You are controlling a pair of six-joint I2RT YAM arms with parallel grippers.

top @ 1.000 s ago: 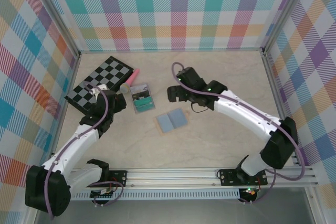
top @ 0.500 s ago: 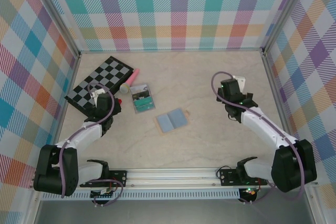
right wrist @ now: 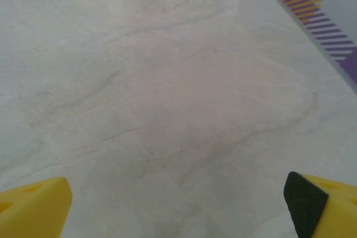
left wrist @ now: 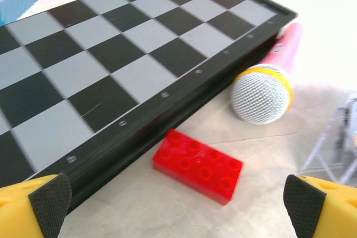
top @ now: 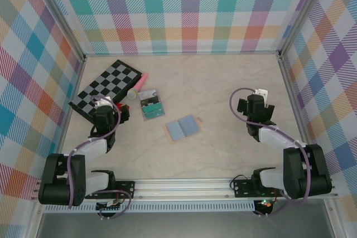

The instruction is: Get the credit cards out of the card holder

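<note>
Tan card holder [top: 182, 129] lies open, blue panels up, mid-table; I read left gripper [left wrist: 177, 202] and right gripper [right wrist: 178, 204] both spread, empty.

The pale beige, marble-veined desk [top: 223, 82] carries five things, spread across its left half and middle. A folding black-and-grey chequered chessboard [top: 106, 87] lies flat toward ten o'clock, near the left wall. Close against its three o'clock edge lies a pink toy microphone [left wrist: 262, 90] with a white mesh head and a yellow ring. At the microphone's seven o'clock, just beside the board's rim, a red plastic building brick [left wrist: 198, 165] rests studs up. A teal-and-dark item in a clear plastic case [top: 151, 105] lies at the microphone's five o'clock. Near the desk's middle, at the case's four o'clock and apart from it, the small tan folding card holder [top: 182, 129] lies open, light-blue inner panels up.
</note>
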